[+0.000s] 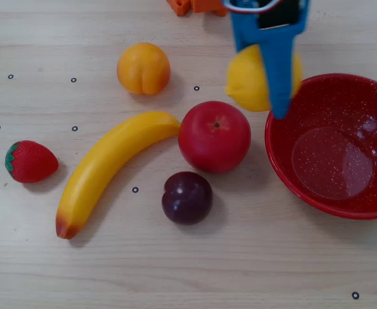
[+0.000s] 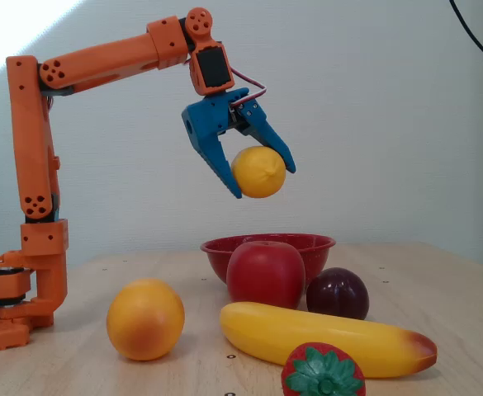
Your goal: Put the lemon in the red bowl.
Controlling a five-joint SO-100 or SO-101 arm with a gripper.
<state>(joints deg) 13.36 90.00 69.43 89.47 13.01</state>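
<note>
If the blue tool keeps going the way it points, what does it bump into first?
The tool, shut on the lemon, points down and slightly sideways. Probably it would first meet the red bowl, near its rim. Depth is unclear, so the apple beside it is possible too.

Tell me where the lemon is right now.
Held in the gripper, the lemon hangs in the air; overhead view puts it beside the red bowl's upper-left rim.

Bright, even light; soft shadows; glare inside the red bowl (image 1: pixel 343 161).
</note>
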